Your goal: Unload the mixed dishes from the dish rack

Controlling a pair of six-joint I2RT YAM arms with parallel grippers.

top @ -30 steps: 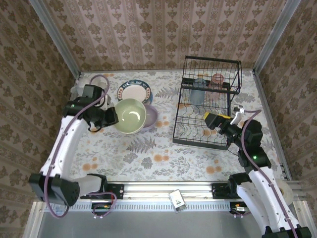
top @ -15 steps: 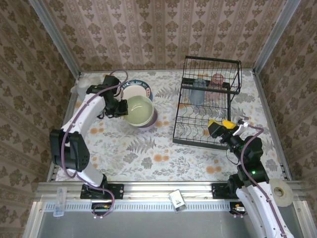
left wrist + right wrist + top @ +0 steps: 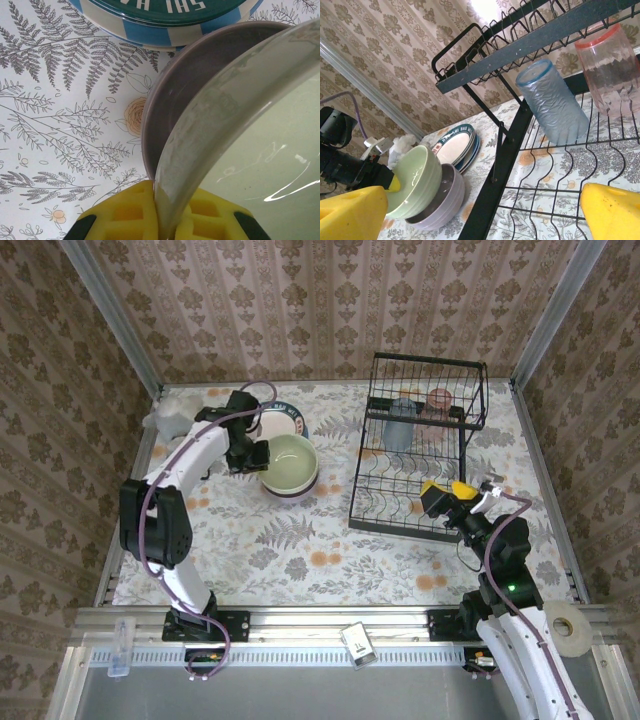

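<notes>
Upper bowl in lower bowl, plates behind, rack right, cups inside.

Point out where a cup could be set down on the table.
Widest bare cloth: near middle, bordered by the bowls, the dish rack and the front rail. A narrower gap between the plates and the rack. Crowded: far left, around plates and bowls.

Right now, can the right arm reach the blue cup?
Probably yes. The right gripper is open and faces the blue cup with nothing between them, though the rack has its upper shelf just above the cup.
</notes>
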